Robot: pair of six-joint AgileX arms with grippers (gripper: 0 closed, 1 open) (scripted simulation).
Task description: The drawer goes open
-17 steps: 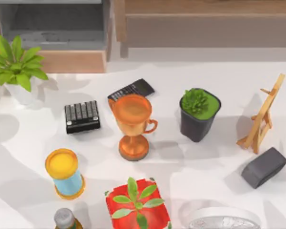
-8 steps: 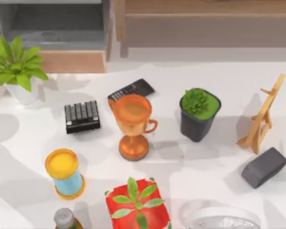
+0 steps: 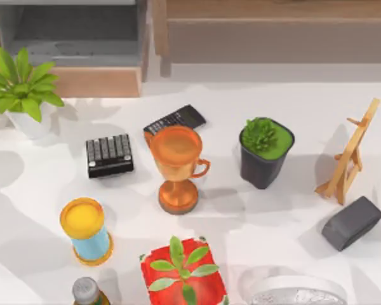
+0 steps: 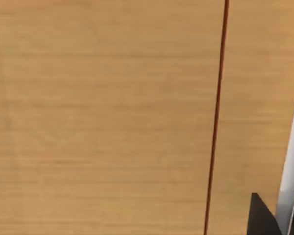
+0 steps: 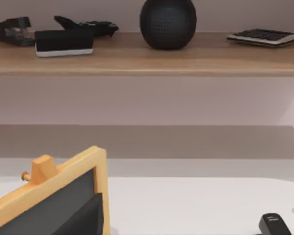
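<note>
white table [image 3: 292, 95], orange trophy [image 3: 176, 166], black keypad [image 3: 109, 154], succulent pot [image 3: 265, 152], grey block [image 3: 352, 222]

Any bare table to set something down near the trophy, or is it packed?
Free: the patch between the trophy and grey block, below the dark succulent pot; also the strip between the open drawer and calculator. Crowded: keypad, calculator and trophy cluster, and the bottom edge around the red planter.

Drawer [image 3: 70, 47] (matt wood front, speckled inside)
</note>
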